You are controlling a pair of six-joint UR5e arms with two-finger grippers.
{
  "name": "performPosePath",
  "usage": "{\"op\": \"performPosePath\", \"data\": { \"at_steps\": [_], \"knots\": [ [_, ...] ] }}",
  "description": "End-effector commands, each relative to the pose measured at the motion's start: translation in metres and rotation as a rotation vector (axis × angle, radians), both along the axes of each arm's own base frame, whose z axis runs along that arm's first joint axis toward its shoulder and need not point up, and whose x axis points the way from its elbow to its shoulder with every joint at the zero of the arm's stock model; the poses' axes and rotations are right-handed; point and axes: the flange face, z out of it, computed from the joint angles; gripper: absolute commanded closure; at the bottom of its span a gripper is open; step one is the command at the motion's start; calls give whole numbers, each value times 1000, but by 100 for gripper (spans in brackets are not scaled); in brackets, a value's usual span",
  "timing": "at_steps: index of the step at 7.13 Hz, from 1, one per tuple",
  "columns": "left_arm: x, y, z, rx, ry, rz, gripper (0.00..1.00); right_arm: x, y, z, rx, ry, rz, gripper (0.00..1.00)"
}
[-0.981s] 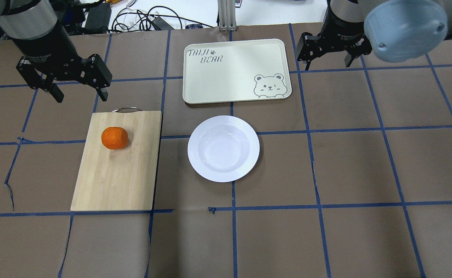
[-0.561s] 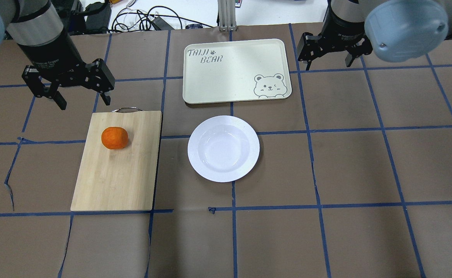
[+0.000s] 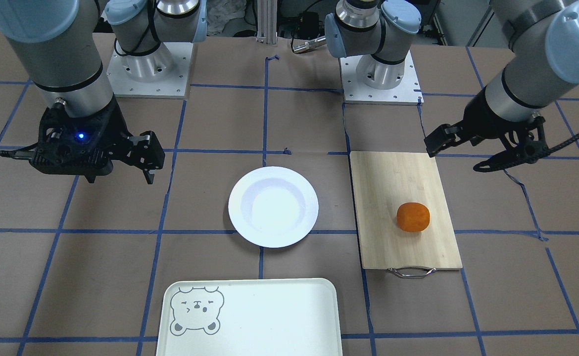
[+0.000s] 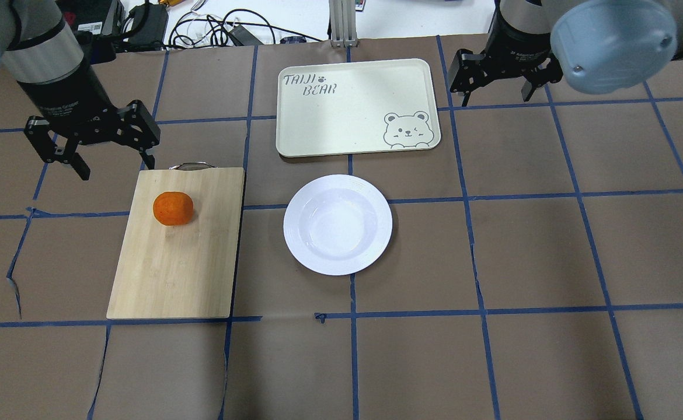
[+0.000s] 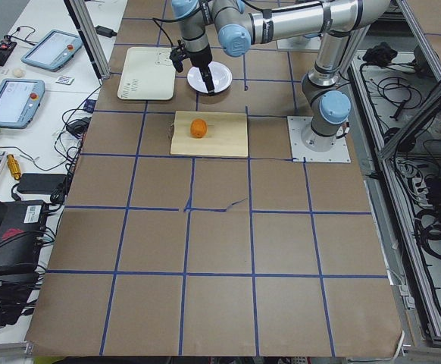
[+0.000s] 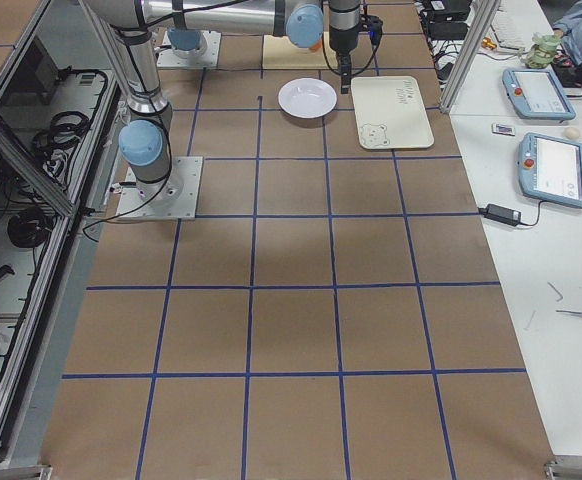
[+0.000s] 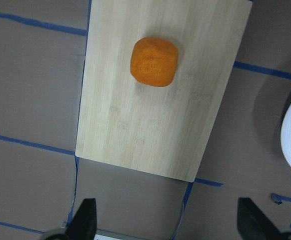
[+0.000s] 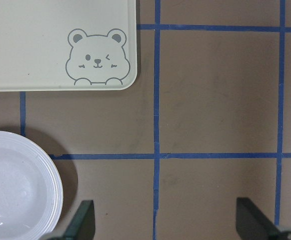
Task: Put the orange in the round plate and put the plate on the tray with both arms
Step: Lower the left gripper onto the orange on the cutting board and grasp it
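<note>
The orange (image 4: 173, 209) (image 3: 413, 217) (image 7: 154, 61) lies on a bamboo cutting board (image 4: 178, 262). The white round plate (image 4: 337, 224) (image 3: 272, 206) sits empty mid-table, to the right of the board. Beyond it lies the pale tray (image 4: 353, 111) (image 8: 35, 40) with its bear face. My left gripper (image 4: 117, 168) (image 3: 460, 155) hangs open above the board's far left corner, short of the orange, holding nothing. My right gripper (image 4: 496, 99) (image 3: 120, 179) stays open and empty, hovering just right of the tray.
The cutting board has a metal handle (image 4: 192, 165) on its far edge, close under the left gripper. Blue tape lines grid the brown table cover. Cables and devices lie past the table's far edge (image 4: 225, 29).
My left gripper has drifted a little left and down toward the board's far left corner, still open. The right arm, orange, plate and tray have not moved.
</note>
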Motion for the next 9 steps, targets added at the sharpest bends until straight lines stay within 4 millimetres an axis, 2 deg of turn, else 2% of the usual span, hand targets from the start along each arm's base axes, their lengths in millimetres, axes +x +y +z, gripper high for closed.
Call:
{"op": "performPosePath", "data": {
  "at_steps": [1, 2, 3, 4, 5, 6, 7, 9],
  "knots": [
    [15, -19, -56, -96, -9, -26, 0, 0, 0, -1, 2, 0, -2, 0],
    [13, -15, -84, -59, 15, -21, 0, 0, 0, -1, 2, 0, 0, 0],
    [12, -20, -100, -72, 33, -39, 0, 0, 0, -1, 2, 0, -2, 0],
    [10, -23, -107, -98, 37, -46, 0, 0, 0, -1, 3, 1, -2, 0],
    [8, -19, -126, -73, 53, -93, 0, 0, 0, -1, 2, 1, -2, 0],
    [9, -21, -143, -79, 69, -247, 0, 0, 0, -1, 2, 0, -2, 0],
    [11, -27, -161, -83, 74, -301, 0, 0, 0, -1, 2, 1, -2, 0],
    [7, -36, -192, -78, 140, -307, 0, 0, 0, -2, 5, 2, -2, 0]
  ]
}}
